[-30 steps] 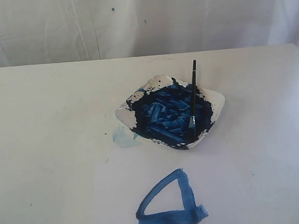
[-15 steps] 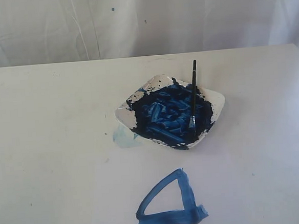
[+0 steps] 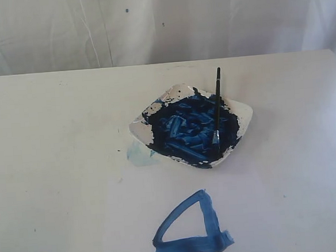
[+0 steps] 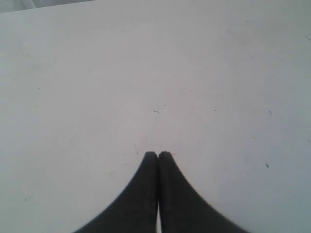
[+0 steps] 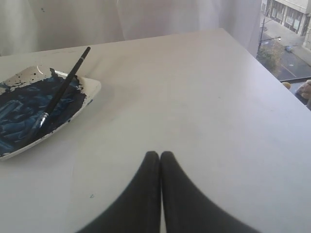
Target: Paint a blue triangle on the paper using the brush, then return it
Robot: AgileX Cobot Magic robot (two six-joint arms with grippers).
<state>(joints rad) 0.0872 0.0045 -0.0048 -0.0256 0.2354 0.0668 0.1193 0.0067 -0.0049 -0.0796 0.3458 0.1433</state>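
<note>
Blue paint, probably wet, is the hazard: an arm sweeping low over the blue triangle (image 3: 188,250) on the paper (image 3: 278,210) could smear its thick outline, and a knock to the brush (image 3: 217,108) could flick it off the dish (image 3: 243,114) onto the table (image 3: 42,140). That white dish holds dark-blue paint, with the brush lying in it and its handle poking past the rim. Both pincers are pressed together and empty: the left gripper (image 4: 158,154) over bare table, the right gripper (image 5: 160,153) apart from the dish.
</note>
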